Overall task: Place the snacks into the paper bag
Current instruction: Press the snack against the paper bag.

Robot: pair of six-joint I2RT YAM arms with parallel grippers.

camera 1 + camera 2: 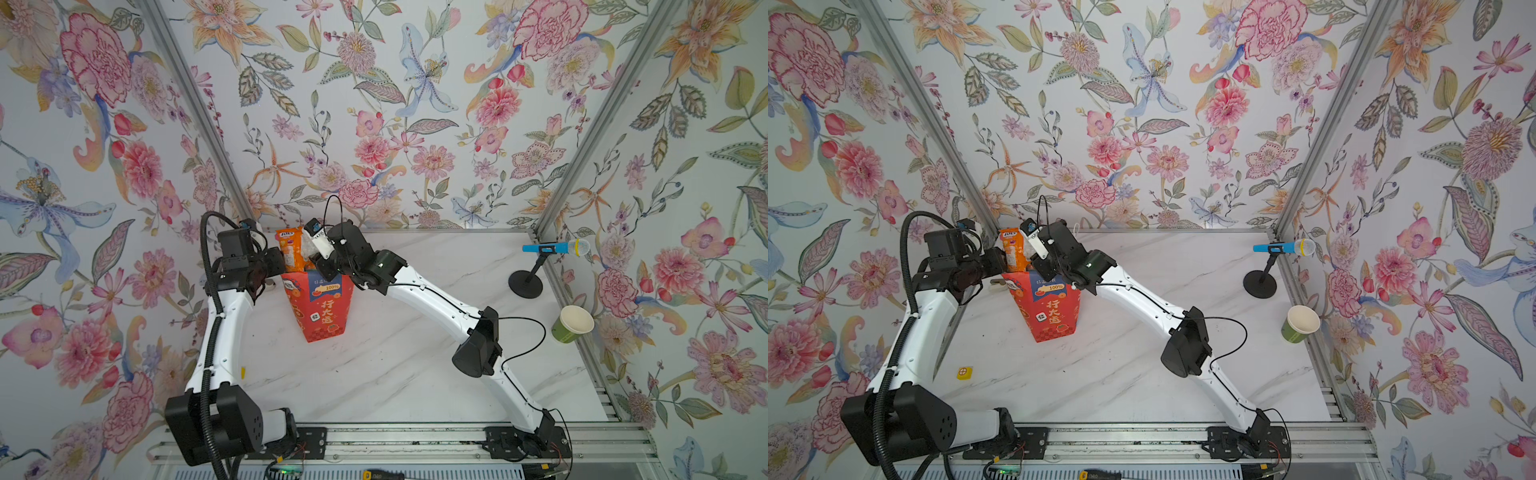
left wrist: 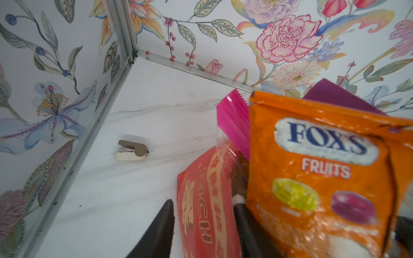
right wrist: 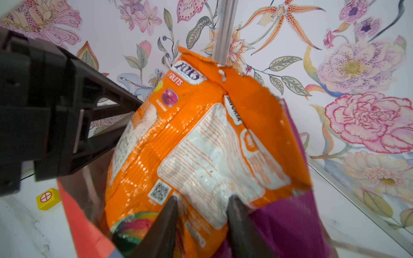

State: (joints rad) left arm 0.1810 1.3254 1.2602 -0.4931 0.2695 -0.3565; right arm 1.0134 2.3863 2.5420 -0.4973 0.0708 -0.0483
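The red paper bag (image 1: 322, 307) (image 1: 1050, 307) stands upright at the back left of the table. An orange FOX'S Fruits packet (image 1: 291, 251) (image 2: 319, 178) (image 3: 201, 145) sticks up out of its mouth. Beside it in the bag are a magenta packet (image 2: 234, 120) and a purple packet (image 2: 339, 96) (image 3: 290, 223). My left gripper (image 2: 203, 200) (image 1: 276, 264) is open, one finger on each side of the bag's left wall (image 2: 201, 212). My right gripper (image 3: 203, 197) (image 1: 320, 266) is at the bag's right rim, its fingers apart with their tips against the back of the orange packet.
A green paper cup (image 1: 571, 324) and a blue toy microphone on a black stand (image 1: 552, 248) are at the table's right edge. A small stapler (image 2: 131, 152) lies near the back left corner. A small yellow block (image 1: 964, 372) (image 3: 48, 198) lies beside my left arm.
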